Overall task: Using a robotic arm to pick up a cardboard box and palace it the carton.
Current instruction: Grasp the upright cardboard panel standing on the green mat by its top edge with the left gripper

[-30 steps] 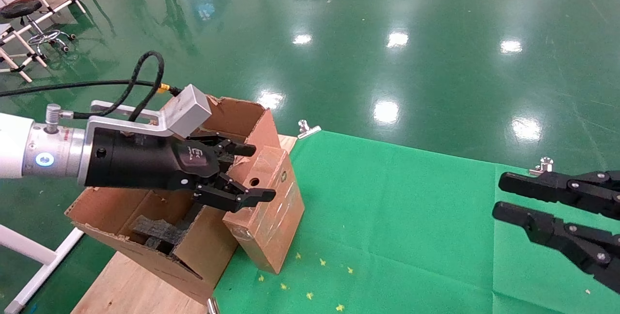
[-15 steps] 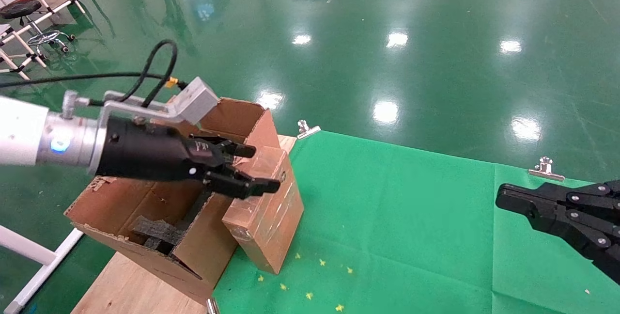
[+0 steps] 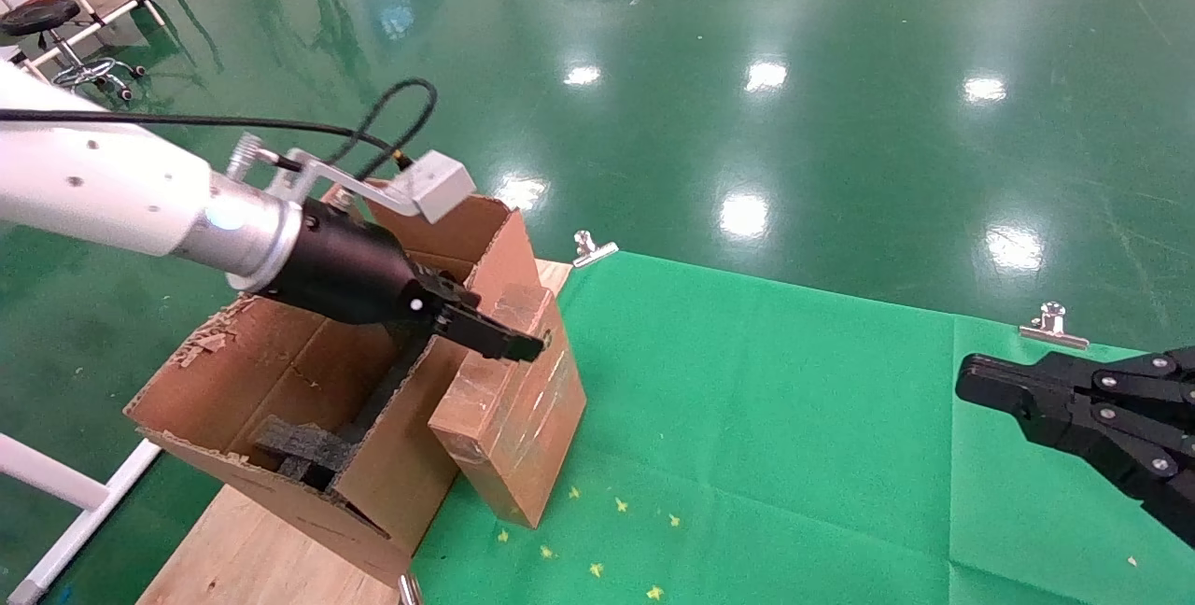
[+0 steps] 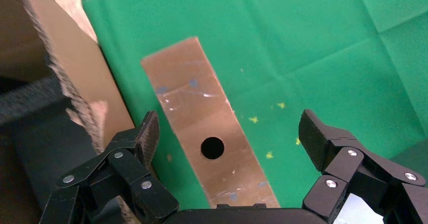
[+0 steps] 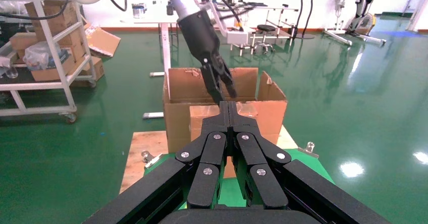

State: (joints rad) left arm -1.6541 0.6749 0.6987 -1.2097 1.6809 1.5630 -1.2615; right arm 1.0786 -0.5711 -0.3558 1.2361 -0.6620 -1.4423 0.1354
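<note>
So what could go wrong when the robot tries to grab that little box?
Two things, maybe. The left hand is open above the cardboard box, and one finger hangs right by the carton wall. It might catch that wall instead of sliding beside the box. Also, the box is glossy with tape and stands free of the carton, so it could slip or tip when squeezed.

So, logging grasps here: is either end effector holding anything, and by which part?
Nothing is held. The left end effector hangs open over the cardboard box, fingers apart from its sides; the right end effector is shut and empty.
</note>
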